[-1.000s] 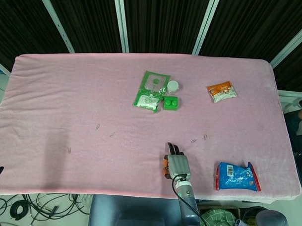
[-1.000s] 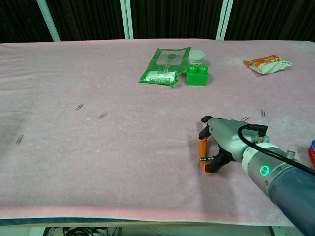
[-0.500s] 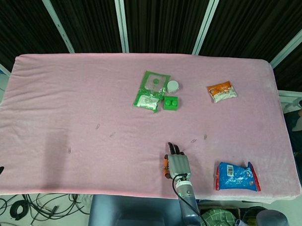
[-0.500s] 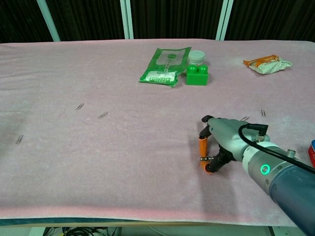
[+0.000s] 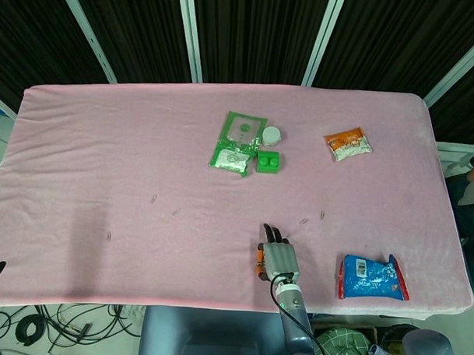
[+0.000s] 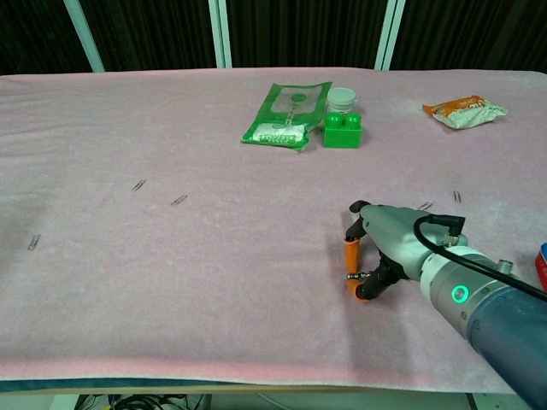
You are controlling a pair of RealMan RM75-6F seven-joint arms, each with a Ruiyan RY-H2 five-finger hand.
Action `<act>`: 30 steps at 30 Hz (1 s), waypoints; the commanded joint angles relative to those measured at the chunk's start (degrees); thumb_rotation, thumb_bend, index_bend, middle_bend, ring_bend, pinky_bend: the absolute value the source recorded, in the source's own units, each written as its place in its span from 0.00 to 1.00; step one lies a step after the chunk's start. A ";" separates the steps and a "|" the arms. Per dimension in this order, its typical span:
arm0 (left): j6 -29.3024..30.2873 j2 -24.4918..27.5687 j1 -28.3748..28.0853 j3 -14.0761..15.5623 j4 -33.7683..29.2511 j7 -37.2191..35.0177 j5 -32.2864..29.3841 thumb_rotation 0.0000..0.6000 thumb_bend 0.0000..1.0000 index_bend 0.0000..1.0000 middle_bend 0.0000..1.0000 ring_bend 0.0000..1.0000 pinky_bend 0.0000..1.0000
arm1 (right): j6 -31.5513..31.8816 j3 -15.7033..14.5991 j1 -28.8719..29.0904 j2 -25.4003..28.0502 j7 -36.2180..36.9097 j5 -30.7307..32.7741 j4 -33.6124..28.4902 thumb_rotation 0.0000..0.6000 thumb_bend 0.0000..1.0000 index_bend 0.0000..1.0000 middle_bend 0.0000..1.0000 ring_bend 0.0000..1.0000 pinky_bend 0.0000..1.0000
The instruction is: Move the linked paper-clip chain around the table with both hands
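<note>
The right robot hand (image 6: 379, 250), fingers curled with a small object visible inside, is resting on the pink cloth-covered bench (image 6: 214, 273); small paper clips (image 6: 179, 200) are lying apart.

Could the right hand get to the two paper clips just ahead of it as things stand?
Probably yes: the right hand rests on the table, and only bare pink cloth lies between it and the two paper clips, with nothing in the way.

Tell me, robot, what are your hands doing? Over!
Right hand low on table, fingers curled, holding a small object. Left hand barely visible. Paper clips scattered, untouched. Nothing blocking.
</note>
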 commanded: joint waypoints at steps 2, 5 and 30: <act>-0.09 0.01 -0.03 0.01 0.01 0.06 -0.03 1.00 0.21 0.05 0.01 0.00 0.00 | 0.02 0.14 -0.04 0.26 0.19 -0.03 -0.37 1.00 0.31 0.60 0.00 0.04 0.24; -0.10 0.10 0.00 0.03 -0.04 -0.03 -0.07 1.00 0.21 0.05 0.01 0.00 0.00 | 0.11 0.64 -0.04 1.23 0.29 -0.05 -1.45 1.00 0.31 0.60 0.00 0.04 0.24; -0.36 -0.03 -0.12 0.08 -0.29 0.69 -0.13 1.00 0.21 0.05 0.01 0.00 0.00 | -0.79 5.47 0.82 13.70 2.81 3.36 -15.44 1.00 0.31 0.61 0.00 0.04 0.24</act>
